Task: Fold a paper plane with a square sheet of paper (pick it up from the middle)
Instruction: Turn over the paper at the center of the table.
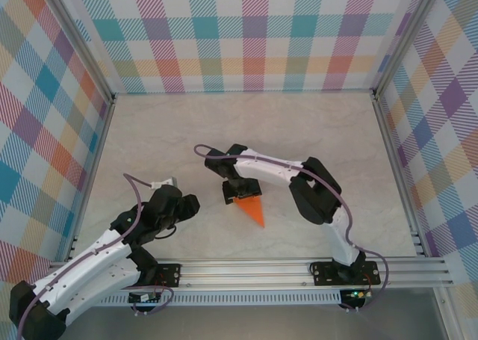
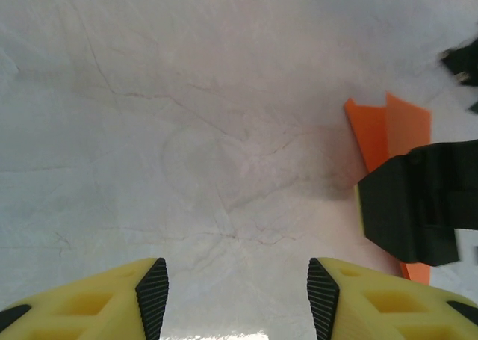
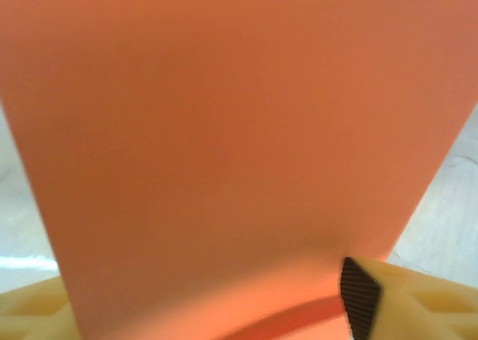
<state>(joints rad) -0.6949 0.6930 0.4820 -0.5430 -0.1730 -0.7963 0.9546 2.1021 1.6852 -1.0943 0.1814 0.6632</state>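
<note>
The left gripper (image 1: 193, 204), in the top view, sits to the near left of the paper (image 1: 252, 211), well apart from it, and its jaws cannot be read from this height. The right gripper (image 1: 240, 193) hangs over the paper's wide far end, but whether it touches cannot be told here. The paper is a creased orange wedge lying on the tabletop (image 1: 321, 131), its point aimed away from the right gripper. In the left wrist view the left gripper (image 2: 235, 303) is open. Its black pads (image 2: 153, 295) stand apart with bare tabletop (image 2: 187, 131) between them, and it grips nothing. The paper (image 2: 388, 134) lies to the right of those pads, with two orange flaps showing side by side. The black body of the right gripper (image 2: 414, 205) stands in front of the paper's lower part. In the right wrist view the paper (image 3: 239, 131) is very close to the lens and blurred, a broad orange face spread across the right gripper (image 3: 202, 310). That gripper is open. One black pad (image 3: 360, 291) shows at the paper's lower right corner. The other yellow finger sits past the paper's left edge, so the fingers stand wide apart, not pinched on the sheet. Slivers of tabletop (image 3: 448, 205) show on either side of the paper.
</note>
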